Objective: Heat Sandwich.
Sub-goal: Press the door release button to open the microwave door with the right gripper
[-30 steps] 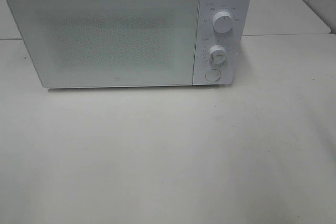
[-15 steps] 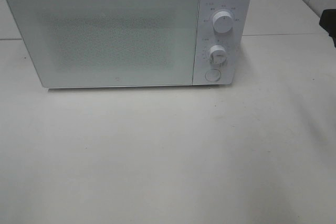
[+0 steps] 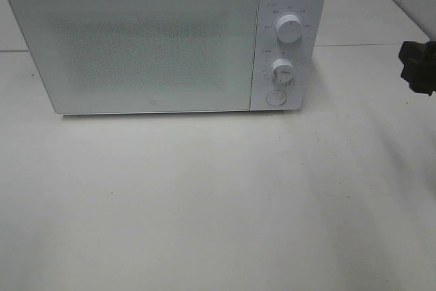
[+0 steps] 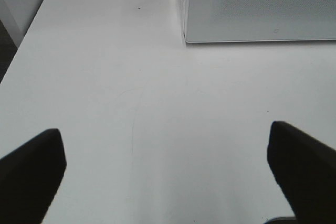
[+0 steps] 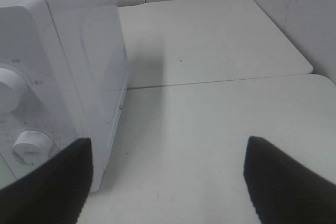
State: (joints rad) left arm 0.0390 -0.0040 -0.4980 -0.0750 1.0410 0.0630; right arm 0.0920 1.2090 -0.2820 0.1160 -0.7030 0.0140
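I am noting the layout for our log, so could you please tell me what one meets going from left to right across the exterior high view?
The microwave door → its control panel with two knobs and a round button → bare table → the right gripper at the picture's edge.

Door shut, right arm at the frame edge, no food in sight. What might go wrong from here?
1. The right fingers, open, sit near the microwave's control side; reaching in, they might turn a knob instead of pressing the round button.
2. If the door swings out leftward, it may strike the left fingers, open near its lower front corner.
3. A push could slide the microwave on the smooth table.
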